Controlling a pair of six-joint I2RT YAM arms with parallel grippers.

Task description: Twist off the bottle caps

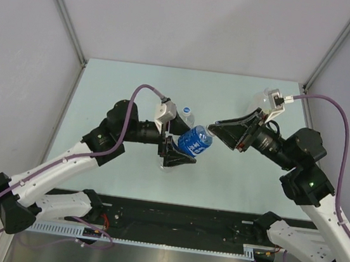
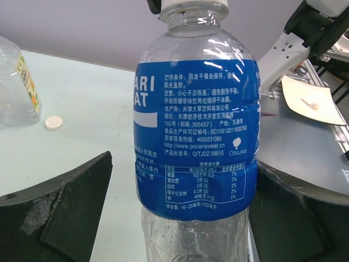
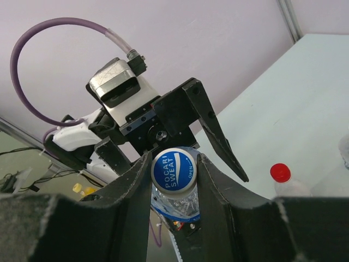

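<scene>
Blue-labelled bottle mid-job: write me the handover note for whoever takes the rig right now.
Left tool: open, fingers either side of the blue-labelled bottle, a gap showing on one side.
Right tool: shut on that bottle's blue cap.
Done: one white cap lies loose on the table near the yellow-labelled bottle.
To do: blue cap not yet off; red cap also in place; anything else is out of view.

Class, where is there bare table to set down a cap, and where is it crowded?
Free: the table strip along the back wall, and the patch before the black rail. Crowded: mid-table, around the blue-labelled bottle.
</scene>
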